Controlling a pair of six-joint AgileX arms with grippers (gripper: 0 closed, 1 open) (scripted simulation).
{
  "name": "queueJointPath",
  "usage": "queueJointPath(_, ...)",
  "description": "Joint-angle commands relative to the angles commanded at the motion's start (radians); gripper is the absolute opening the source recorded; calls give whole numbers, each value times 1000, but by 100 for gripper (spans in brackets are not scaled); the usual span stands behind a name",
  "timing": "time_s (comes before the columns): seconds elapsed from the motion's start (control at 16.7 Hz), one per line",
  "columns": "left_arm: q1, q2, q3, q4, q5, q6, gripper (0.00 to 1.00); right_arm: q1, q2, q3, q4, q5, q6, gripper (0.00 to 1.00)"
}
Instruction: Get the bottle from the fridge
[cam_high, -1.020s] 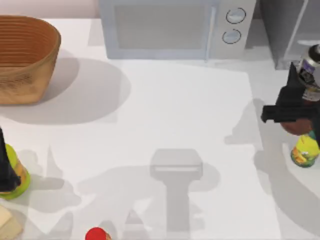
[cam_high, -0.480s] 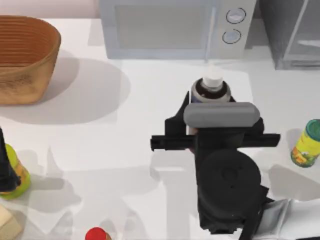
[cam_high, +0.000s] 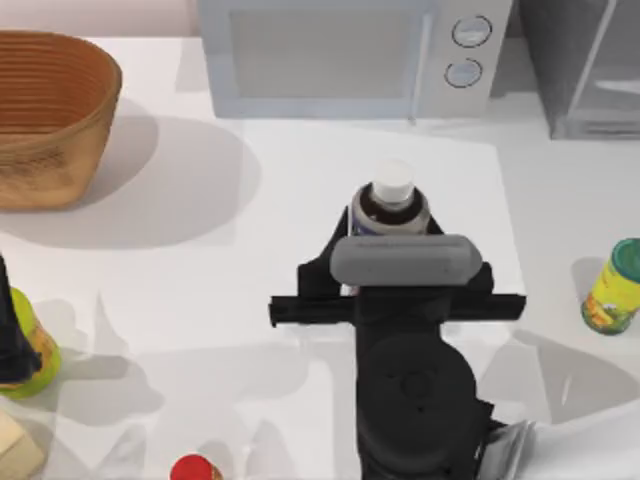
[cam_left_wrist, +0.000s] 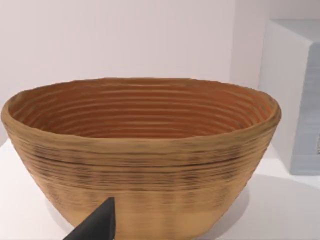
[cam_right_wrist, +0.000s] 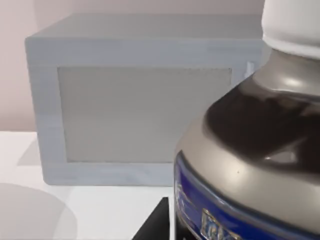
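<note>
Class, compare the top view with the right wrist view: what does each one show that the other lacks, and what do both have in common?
Top view alone: the basket, the fridge, the yellow can, the red-capped item, and the right gripper at mid-table. Right wrist view alone: the blue label on the bottle's body. Shared: the bottle with its white cap, and the microwave behind it.

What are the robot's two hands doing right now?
Right hand: closed, holding the bottle over the table's middle.
Left hand: parked at the table's left edge.
</note>
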Motion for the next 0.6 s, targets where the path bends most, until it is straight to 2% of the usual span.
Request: queueJointPath(0.6,0,0,0,0,0,0,100,-132,221,74,155,-128,-11,0)
